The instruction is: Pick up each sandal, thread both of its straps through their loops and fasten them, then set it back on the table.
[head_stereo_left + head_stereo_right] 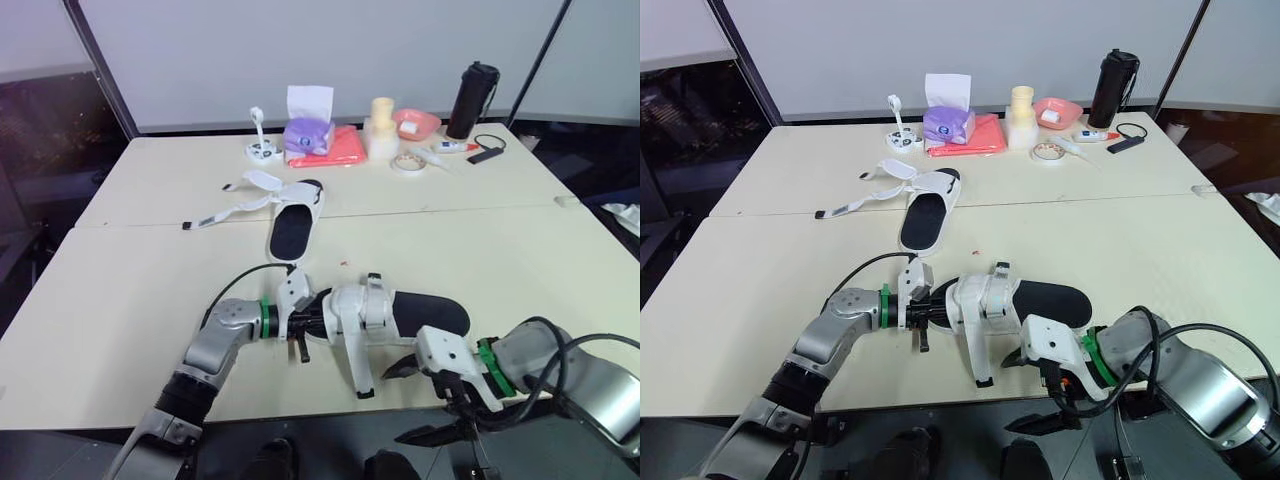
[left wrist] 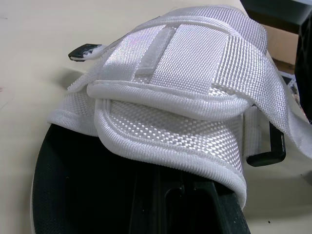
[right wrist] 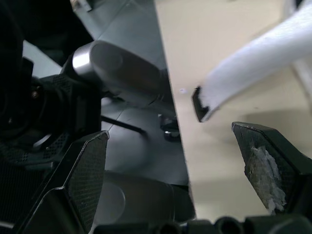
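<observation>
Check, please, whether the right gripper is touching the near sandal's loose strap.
Apart. Right wrist view: the strap tip hangs just ahead of the open right gripper, gaps on both sides.

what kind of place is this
Likely a lab or office room set up for robot trials: plain tables pushed together, a blank wall panel, assorted props like a tissue box and bottle.

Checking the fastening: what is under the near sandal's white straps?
The near sandal's white straps arch over its black footbed, visible at the opening; farther in, the straps hide it.
</observation>
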You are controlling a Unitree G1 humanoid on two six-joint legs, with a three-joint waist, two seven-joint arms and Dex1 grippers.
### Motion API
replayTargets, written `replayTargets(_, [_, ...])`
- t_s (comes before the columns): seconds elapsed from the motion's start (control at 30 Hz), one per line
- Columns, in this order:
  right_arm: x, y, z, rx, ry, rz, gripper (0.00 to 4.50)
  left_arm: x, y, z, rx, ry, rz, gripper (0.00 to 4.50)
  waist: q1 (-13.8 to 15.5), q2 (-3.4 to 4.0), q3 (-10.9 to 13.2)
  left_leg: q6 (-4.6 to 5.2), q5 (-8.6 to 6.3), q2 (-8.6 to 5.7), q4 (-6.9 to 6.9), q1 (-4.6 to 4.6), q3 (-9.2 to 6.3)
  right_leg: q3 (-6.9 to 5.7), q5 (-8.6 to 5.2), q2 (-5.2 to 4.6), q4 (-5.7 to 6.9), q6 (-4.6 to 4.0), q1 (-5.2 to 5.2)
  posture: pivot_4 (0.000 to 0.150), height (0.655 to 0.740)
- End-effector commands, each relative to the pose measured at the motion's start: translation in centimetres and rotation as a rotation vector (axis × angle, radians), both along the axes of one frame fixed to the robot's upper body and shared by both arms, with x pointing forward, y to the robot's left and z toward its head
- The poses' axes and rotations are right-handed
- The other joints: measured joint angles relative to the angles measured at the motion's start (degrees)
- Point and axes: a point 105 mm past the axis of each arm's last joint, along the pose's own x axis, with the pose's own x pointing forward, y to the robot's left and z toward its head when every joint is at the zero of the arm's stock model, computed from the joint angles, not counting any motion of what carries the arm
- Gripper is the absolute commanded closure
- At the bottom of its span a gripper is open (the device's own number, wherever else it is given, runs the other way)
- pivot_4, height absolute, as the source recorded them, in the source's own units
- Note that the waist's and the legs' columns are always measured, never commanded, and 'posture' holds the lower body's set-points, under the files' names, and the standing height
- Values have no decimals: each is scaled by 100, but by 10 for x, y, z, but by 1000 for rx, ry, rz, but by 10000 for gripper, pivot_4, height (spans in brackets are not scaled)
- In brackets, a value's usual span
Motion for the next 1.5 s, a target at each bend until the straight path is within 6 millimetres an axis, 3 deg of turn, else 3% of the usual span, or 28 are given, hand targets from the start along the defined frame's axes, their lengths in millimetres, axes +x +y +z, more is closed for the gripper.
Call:
replayTargets(0.03, [7, -4, 6, 40, 17, -78, 1113, -9, 2, -30, 69, 101, -5, 45000, 0, -2, 0, 0, 0, 1, 0, 0, -1, 1, -2, 0, 0, -3, 0, 1500, 7400])
replayTargets(0.33, [22, 17, -1, 191, 215, -249, 1113, -13, -1, -31, 77, 81, -29, 45000, 2, -3, -1, 1, 1, 0, 2, -4, -16, 1, 6, -1, 0, 9, -2, 1500, 7400])
replayTargets(0.73, [23, 52, -3, 287, 324, -263, 1113, -16, 0, -33, 82, 76, -24, 45000, -4, -1, -2, 1, 0, -2, -1, -6, -21, -1, 7, 0, 3, 12, -6, 1500, 7400])
replayTargets(0.87, [23, 56, -4, 301, 333, -267, 13902, -16, 0, -33, 81, 77, -18, 45000, -5, -1, -2, 1, 0, -3, 0, -6, -21, -1, 8, 0, 3, 12, -6, 1500, 7400])
replayTargets(1.07, [28, 53, 0, 313, 325, -288, 44677, -16, -1, -33, 78, 79, -16, 45000, -6, -1, -2, 2, 0, -3, 0, -5, -20, -1, 8, 1, 4, 13, -6, 1500, 7400])
replayTargets(1.23, [30, 54, 5, 321, 322, -287, 44677, -16, -2, -33, 76, 79, -16, 45000, -5, -1, -3, 2, 1, -3, 0, -5, -20, -1, 8, 1, 4, 13, -5, 1500, 7400])
replayTargets(1.5, [52, 57, 56, 420, 287, -256, 44677, -18, -2, -35, 82, 81, -22, 45000, -6, 0, -3, 2, 1, -3, 0, -5, -20, -1, 8, 1, 5, 12, -5, 1500, 7400])
